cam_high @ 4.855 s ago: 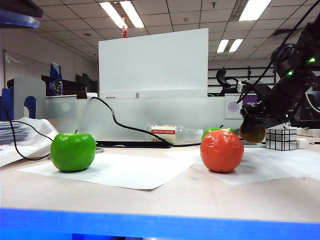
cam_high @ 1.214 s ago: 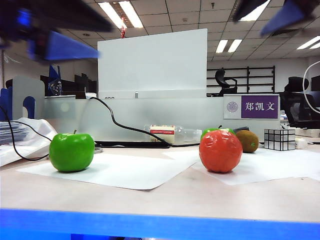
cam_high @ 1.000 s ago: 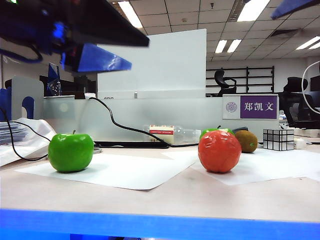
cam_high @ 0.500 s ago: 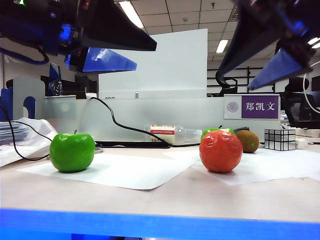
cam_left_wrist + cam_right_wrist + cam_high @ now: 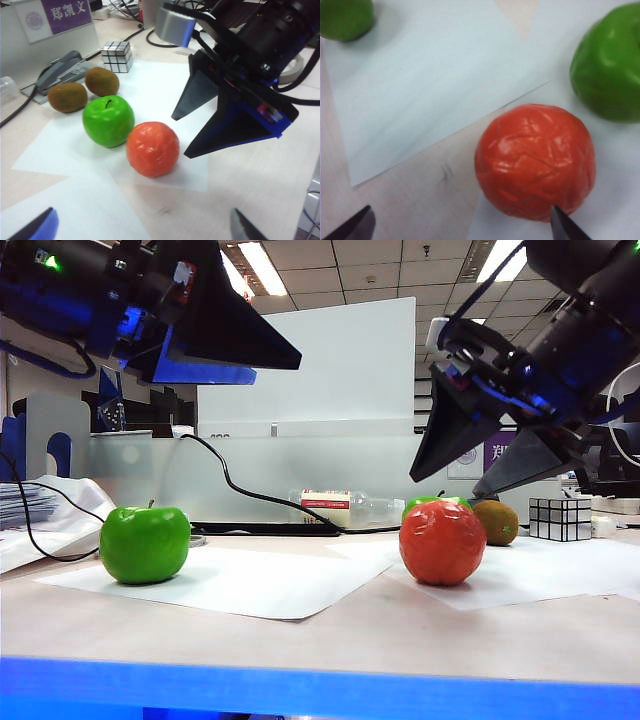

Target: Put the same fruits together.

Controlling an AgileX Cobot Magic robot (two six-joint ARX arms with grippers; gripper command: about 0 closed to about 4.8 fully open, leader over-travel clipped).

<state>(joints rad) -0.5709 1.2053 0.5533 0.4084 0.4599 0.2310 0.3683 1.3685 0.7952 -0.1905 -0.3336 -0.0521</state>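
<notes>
Claws first: our right claw [image 5: 462, 485] hangs wide open and empty just above the crinkled orange-red round fruit [image 5: 442, 542], its two dark fingers splayed either side of that fruit's crown without touching it. In the right wrist view the same fruit [image 5: 535, 161] sits off to the right, by the right fingertip. Our left claw [image 5: 240, 360] is likewise spread fully and holds nothing, high over the left half of the table [image 5: 330, 635], well above the glossy bright-green apple [image 5: 145, 544] on the left sheet of white paper [image 5: 240, 585].

From the left wrist view, the second green apple [image 5: 108, 121] sits touching or just beside the orange-red fruit at its 10 o'clock, and the two brown fuzzy oval kiwis [image 5: 85, 89] lie side by side at the apple's 11 o'clock, with the silver mirrored cube [image 5: 117, 55] further off at 12.

We judge the kiwis already paired; the apples are well apart, so joining them is what remains. Our right claw seems to be lining up over the red fruit, perhaps to clear it aside. Next we would lower squarely, keep the far finger off the neighbouring apple, and close gently on the rounded sides.
</notes>
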